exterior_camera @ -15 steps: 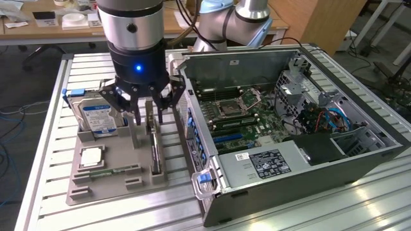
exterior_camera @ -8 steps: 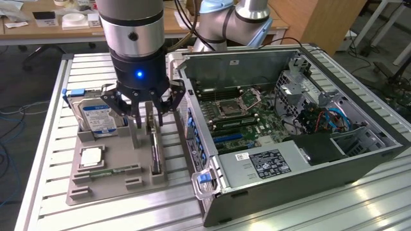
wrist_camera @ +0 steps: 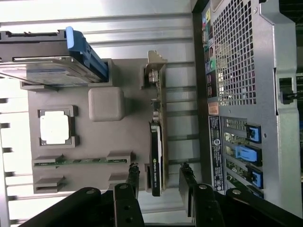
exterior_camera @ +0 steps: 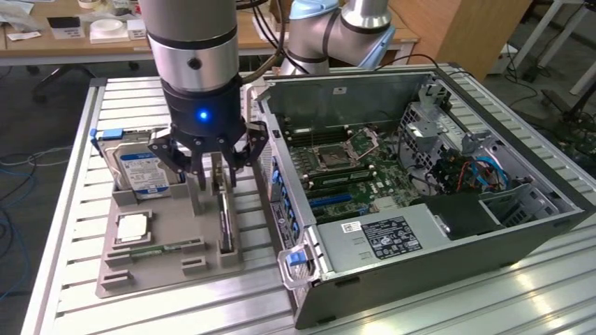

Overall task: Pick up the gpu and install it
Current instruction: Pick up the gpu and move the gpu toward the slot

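Surface: ribbed metal table (exterior_camera: 484, 293), grey tray (exterior_camera: 149, 272) on it.
Gpu (exterior_camera: 225, 225): on edge in a tray slot, beside the case (exterior_camera: 419, 259).
Gripper (exterior_camera: 216, 183): over the gpu, fingers (wrist_camera: 134, 171) apart, one on either side.
Hidden: in the exterior view the gripper covers the gpu's far end; the wrist view shows its bracket (wrist_camera: 154, 64).
Count: one gpu, one drive (exterior_camera: 139, 169), one chip (exterior_camera: 130, 227), one memory stick (exterior_camera: 164, 248).

The exterior view looks down at a slant over the surface (exterior_camera: 521, 293) from mid-range, taking in the parts tray (exterior_camera: 139, 269) and the open computer case (exterior_camera: 419, 230). The wrist view looks straight down past the claw (wrist_camera: 159, 168), close above. The 2 views share the parts tray and the adjoining case wall.
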Controlling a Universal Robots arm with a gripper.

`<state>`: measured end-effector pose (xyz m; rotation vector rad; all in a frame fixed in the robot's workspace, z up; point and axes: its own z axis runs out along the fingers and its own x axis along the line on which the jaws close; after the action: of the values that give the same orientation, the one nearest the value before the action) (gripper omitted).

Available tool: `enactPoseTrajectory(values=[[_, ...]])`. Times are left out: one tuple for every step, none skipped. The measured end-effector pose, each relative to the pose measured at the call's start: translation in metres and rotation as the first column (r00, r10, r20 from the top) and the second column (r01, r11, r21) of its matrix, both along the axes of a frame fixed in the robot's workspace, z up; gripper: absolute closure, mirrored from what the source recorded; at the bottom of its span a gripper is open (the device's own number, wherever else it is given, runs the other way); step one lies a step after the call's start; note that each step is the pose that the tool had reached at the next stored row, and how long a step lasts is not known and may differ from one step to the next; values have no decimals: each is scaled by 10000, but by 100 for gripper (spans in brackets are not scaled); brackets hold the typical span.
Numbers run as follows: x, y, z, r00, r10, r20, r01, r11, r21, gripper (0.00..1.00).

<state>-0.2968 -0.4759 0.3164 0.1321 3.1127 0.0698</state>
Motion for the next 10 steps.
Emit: enactPoseTrajectory(values=[[0,1,-18,10000,1,0,-1,10000,0,53],[1,2,-36,10000,1,0,-1,10000,1,53],[1,3,-51,10000,1,1,-1,10000,1,53],[1,3,-56,10000,0,0,0,10000,0,53],[0,3,-56,10000,0,-1,0,10000,-1,53],[0,3,-56,10000,0,-1,0,10000,-1,53],[0,3,-56,10000,1,-1,-1,10000,-1,53],[0,3,-57,10000,0,-1,0,10000,-1,53],[0,3,-57,10000,0,0,0,10000,0,53],[0,3,-58,10000,0,0,0,10000,0,53]])
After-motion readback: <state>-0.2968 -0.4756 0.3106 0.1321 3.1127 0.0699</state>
